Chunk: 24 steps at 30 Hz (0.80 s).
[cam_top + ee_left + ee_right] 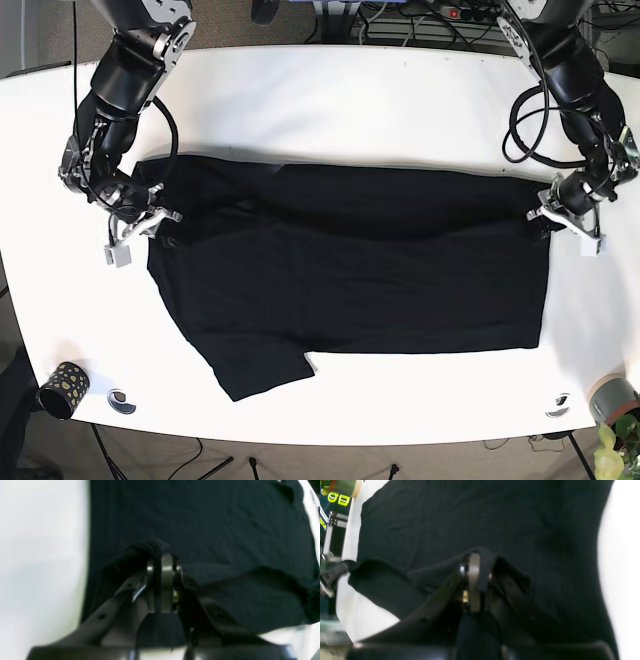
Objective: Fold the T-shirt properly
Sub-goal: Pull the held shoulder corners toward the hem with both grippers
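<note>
A black T-shirt [350, 265] lies spread across the white table [330, 100], its far edge folded over towards the front, with one sleeve [260, 370] sticking out at the front left. My left gripper [548, 213] is shut on the shirt's right edge. The left wrist view shows its fingertips [162, 562] pinching a bunched fold of the shirt [225, 530]. My right gripper [155, 217] is shut on the shirt's left edge. In the right wrist view the gripper [475, 565] has the black cloth [470, 517] draped over its fingertips.
A black dotted cup [62, 388] and a small round marker [121, 402] sit at the front left corner. Another marker [558, 405], a grey cup [612, 397] and a plant [615, 450] are at the front right. Cables [420, 20] run behind the table.
</note>
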Each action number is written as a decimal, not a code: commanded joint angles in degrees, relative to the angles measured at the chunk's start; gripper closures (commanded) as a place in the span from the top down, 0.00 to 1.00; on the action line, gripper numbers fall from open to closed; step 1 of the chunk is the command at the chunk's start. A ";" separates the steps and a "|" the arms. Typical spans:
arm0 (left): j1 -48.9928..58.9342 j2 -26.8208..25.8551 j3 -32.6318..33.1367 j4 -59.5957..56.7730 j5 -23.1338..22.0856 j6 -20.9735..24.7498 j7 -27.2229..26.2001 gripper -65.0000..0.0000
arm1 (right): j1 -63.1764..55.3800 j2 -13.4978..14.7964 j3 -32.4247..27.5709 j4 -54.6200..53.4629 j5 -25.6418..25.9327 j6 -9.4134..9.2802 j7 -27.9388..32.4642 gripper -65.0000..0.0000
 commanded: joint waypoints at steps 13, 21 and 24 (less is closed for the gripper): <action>-3.63 -1.78 3.55 -1.47 -1.32 0.02 -7.43 0.90 | 1.49 3.99 -5.17 2.28 1.49 0.58 7.00 0.60; -4.60 -2.92 4.16 0.02 5.45 -0.24 -10.16 0.93 | -2.55 8.91 -4.82 9.49 1.49 0.58 7.88 0.93; -3.55 -4.77 4.34 0.90 6.24 -0.24 -12.53 0.93 | -5.02 10.49 -4.73 11.43 1.49 0.58 7.88 0.89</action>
